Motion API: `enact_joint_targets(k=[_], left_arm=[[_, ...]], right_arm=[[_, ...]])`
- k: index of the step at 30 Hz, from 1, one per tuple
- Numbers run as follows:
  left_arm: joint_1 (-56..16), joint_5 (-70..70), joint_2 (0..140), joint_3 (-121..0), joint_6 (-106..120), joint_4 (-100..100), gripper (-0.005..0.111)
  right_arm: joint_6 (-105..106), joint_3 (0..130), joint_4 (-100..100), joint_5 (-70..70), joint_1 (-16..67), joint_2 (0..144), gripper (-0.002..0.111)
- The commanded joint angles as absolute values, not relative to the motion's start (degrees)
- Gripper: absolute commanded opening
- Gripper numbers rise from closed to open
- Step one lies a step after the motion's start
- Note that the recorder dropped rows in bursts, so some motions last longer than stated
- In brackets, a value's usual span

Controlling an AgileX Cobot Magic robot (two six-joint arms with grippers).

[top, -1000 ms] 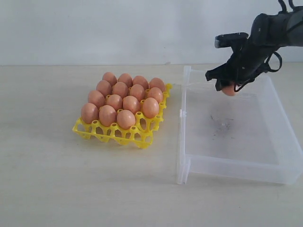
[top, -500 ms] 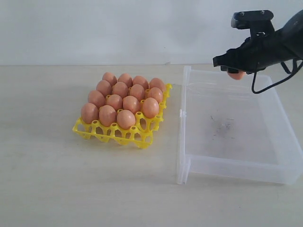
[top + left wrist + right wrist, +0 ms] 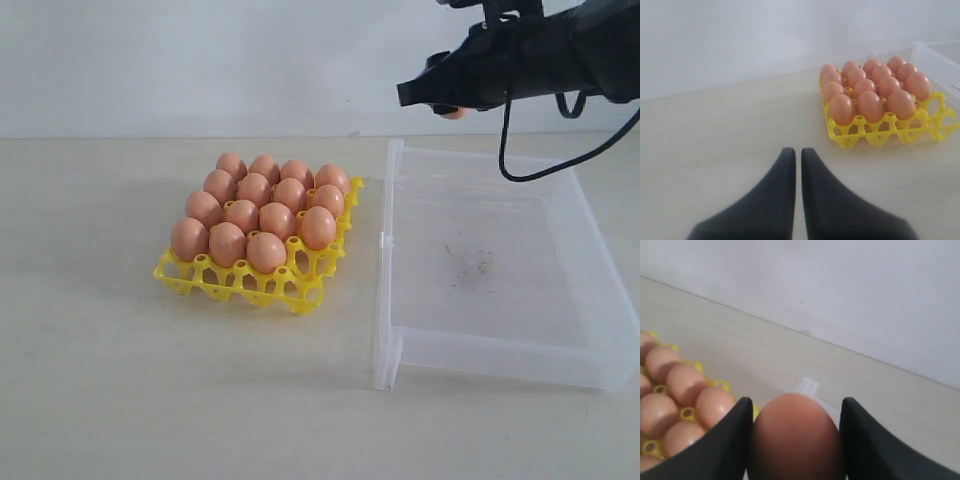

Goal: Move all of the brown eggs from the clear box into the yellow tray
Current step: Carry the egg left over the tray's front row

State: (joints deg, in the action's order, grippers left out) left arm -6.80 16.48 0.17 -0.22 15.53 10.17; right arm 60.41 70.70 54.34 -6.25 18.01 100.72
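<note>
This looks like the carry of the final egg. The clear box [image 3: 480, 358], standing just beside the yellow tray [image 3: 240, 285] on the surface [image 3: 100, 380], has nothing in it. Fifteen brown eggs [image 3: 253, 188] stand upright in the tray's cups. The one bare cup [image 3: 305, 268] is at the tray's corner nearest the camera on the box side. The sixteenth egg [image 3: 795, 440] is in the right gripper [image 3: 796, 402], whose fingers [image 3: 735, 440] stand wide and press on its two flanks. In the exterior view it hangs high in the air, off the tray's box-side edge and beyond its far corner, so not yet over the tray. Its long axis seems to run along the fingers, roughly level and aimed toward the tray's side of the scene. Which end leads I cannot tell. The next move, as I judge it, is to travel over the bare corner cup and tip the egg upright. It should then go down straight between the posts, clear of the neighbouring eggs, before the fingers let go. The left gripper [image 3: 796, 155] hovers high over the surface, well away from the tray on the side opposite the box. Its fingers are drawn almost together and hold nothing.
</note>
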Motion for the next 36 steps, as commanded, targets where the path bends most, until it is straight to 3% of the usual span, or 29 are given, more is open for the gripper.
enact_joint_targets(k=[1, 14, 27, 33, 36], left_arm=[[-7.14, 16.26, 0.0, 0.0, 15.54, 10.09, 0.004], [-7.14, 16.26, 0.0, 0.0, 15.54, 10.09, 0.004], [-7.14, 16.26, 0.0, 0.0, 15.54, 10.09, 0.004], [-7.14, 16.26, 0.0, 0.0, 15.54, 10.09, 0.004], [-7.14, 16.26, 0.0, 0.0, 15.54, 10.09, 0.004]], right_arm=[[62.12, 70.52, 54.68, -5.84, 22.04, 97.89, 0.0], [63.12, 70.52, 57.27, -6.52, 32.04, 97.35, 0.0], [72.38, 65.26, 58.77, -5.74, 32.53, 96.52, 0.0], [88.81, 65.26, 66.35, 23.05, 32.53, 92.39, 0.0], [120.43, 65.26, 82.62, 47.31, 32.53, 90.97, 0.0]])
